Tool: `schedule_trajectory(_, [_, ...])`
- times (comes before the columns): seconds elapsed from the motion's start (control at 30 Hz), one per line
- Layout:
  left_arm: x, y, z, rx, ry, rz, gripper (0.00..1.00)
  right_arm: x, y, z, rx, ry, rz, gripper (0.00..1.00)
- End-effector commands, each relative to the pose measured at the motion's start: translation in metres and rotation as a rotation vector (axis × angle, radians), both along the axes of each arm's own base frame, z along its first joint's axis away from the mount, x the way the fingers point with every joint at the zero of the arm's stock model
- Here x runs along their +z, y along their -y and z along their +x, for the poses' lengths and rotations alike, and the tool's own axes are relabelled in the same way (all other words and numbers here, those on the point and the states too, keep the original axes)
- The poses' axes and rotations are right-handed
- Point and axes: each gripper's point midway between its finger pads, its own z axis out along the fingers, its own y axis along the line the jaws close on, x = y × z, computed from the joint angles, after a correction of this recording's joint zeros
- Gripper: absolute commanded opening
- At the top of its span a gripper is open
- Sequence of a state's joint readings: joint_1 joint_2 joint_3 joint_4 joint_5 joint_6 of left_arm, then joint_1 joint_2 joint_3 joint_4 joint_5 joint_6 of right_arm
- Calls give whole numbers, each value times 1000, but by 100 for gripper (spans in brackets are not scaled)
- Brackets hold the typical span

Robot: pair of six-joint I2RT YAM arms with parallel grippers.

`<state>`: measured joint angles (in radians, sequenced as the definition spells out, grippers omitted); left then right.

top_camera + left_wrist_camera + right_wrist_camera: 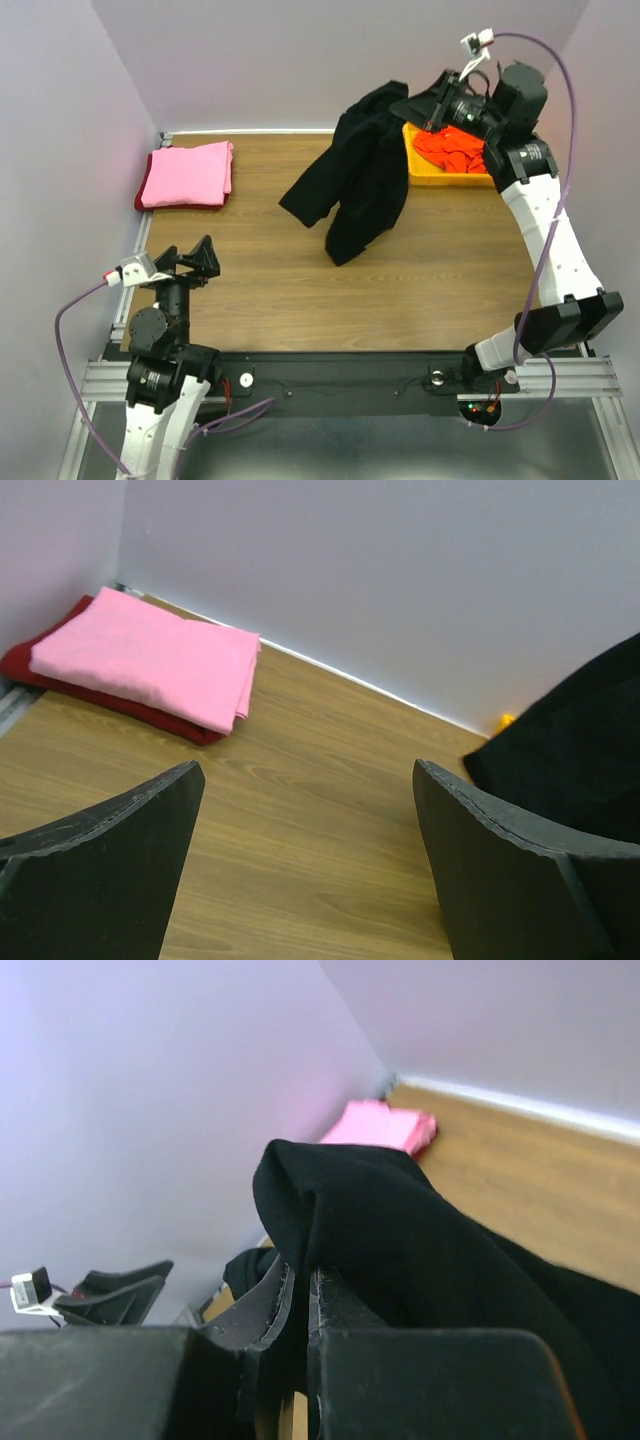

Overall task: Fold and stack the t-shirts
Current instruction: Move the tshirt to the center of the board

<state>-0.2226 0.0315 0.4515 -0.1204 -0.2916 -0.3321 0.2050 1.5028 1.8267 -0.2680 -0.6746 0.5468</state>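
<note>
At the far right, my right end effector (428, 105) is clamped on the black shirt (355, 175), which hangs lengthwise down toward the middle of the table (300, 300). My left end effector (195, 258), spread wide, sits near left, well apart. The shirt's free hem lies to its far right.

A brown wood-grain tabletop (300, 290) is boxed in by plain pale lilac walls (300, 60) on the left, far and right sides. A thin white strip (250, 131) runs along the far wall's foot. Silver aluminium rails (595, 376) edge the near side. The light is soft and even.
</note>
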Motion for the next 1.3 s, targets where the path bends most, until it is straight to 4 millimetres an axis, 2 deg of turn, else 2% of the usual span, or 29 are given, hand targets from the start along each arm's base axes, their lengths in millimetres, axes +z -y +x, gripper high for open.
schedule_trajectory(0.0, [0, 32, 21, -147, -18, -26, 98, -43, -22, -3, 60, -103, 24, 1])
schedule_trajectory(0.03, [-6, 39, 26, -177, -51, -29, 98, -59, -27, 0, 61, -138, 15, 1])
schedule_trajectory(0.07, [-6, 52, 29, -246, -57, -34, 99, -89, -30, 3, 52, -228, 13, 1])
schedule_trajectory(0.1, [-13, 61, 41, -279, -94, -39, 98, -104, -32, 6, 51, -272, 13, 1])
schedule_trajectory(0.13, [-8, 70, 39, -330, -74, -36, 98, -116, -31, 8, 42, -301, 7, 1])
schedule_trajectory(0.17, [-21, 83, 48, -388, -135, -31, 98, -134, -29, 12, 9, -340, -2, 1])
schedule_trajectory(0.27, [-42, 101, 66, -459, -221, -35, 98, -167, -19, 28, -91, -384, -41, 1])
schedule_trajectory(0.3, [-48, 105, 70, -470, -242, -34, 98, -183, -14, 32, -131, -410, -58, 5])
schedule_trajectory(0.33, [-47, 109, 75, -481, -242, -33, 98, -208, -8, 35, -169, -462, -83, 15])
schedule_trajectory(0.37, [-59, 115, 80, -496, -285, -30, 98, -224, -2, 38, -206, -490, -100, 23])
schedule_trajectory(0.4, [-56, 123, 82, -519, -279, -18, 98, -252, 12, 45, -289, -546, -126, 39])
schedule_trajectory(0.47, [-68, 140, 85, -563, -321, 6, 98, -279, 36, 58, -410, -585, -158, 46])
schedule_trajectory(0.5, [-67, 145, 86, -576, -323, 19, 98, -286, 45, 62, -446, -594, -171, 53])
schedule_trajectory(0.57, [-82, 158, 90, -598, -371, 50, 98, -294, 68, 69, -539, -593, -217, 62])
schedule_trajectory(0.6, [-80, 164, 92, -613, -371, 74, 98, -291, 73, 69, -557, -584, -228, 68])
schedule_trajectory(0.63, [-81, 175, 89, -645, -376, 91, 98, -289, 78, 68, -568, -578, -242, 80])
schedule_trajectory(0.67, [-92, 182, 92, -656, -410, 107, 98, -285, 81, 66, -572, -557, -266, 83])
schedule_trajectory(0.7, [-88, 188, 94, -669, -407, 117, 98, -283, 86, 64, -594, -548, -279, 86])
schedule_trajectory(0.77, [-101, 198, 100, -688, -451, 135, 97, -277, 92, 52, -598, -524, -307, 92])
schedule_trajectory(0.83, [-101, 205, 107, -700, -460, 129, 97, -275, 96, 39, -596, -518, -318, 97])
schedule_trajectory(0.87, [-109, 211, 110, -711, -484, 112, 96, -264, 95, 29, -586, -490, -308, 98])
schedule_trajectory(0.9, [-108, 215, 113, -723, -481, 104, 95, -274, 97, 19, -579, -509, -319, 98])
schedule_trajectory(0.97, [-115, 227, 115, -775, -502, 80, 93, -267, 98, 1, -568, -491, -309, 99])
schedule_trajectory(1.03, [-115, 236, 118, -806, -512, 69, 93, -281, 100, -18, -556, -525, -318, 99])
schedule_trajectory(1.07, [-126, 239, 120, -813, -545, 67, 92, -284, 101, -25, -554, -536, -315, 99])
schedule_trajectory(1.1, [-126, 243, 121, -831, -550, 63, 91, -285, 101, -37, -549, -536, -306, 99])
schedule_trajectory(1.17, [-137, 247, 123, -846, -582, 61, 89, -292, 102, -48, -548, -554, -301, 100])
schedule_trajectory(1.2, [-135, 252, 123, -870, -582, 58, 89, -288, 103, -54, -550, -544, -286, 100])
schedule_trajectory(1.27, [-140, 257, 123, -894, -600, 57, 88, -299, 105, -64, -553, -571, -287, 100])
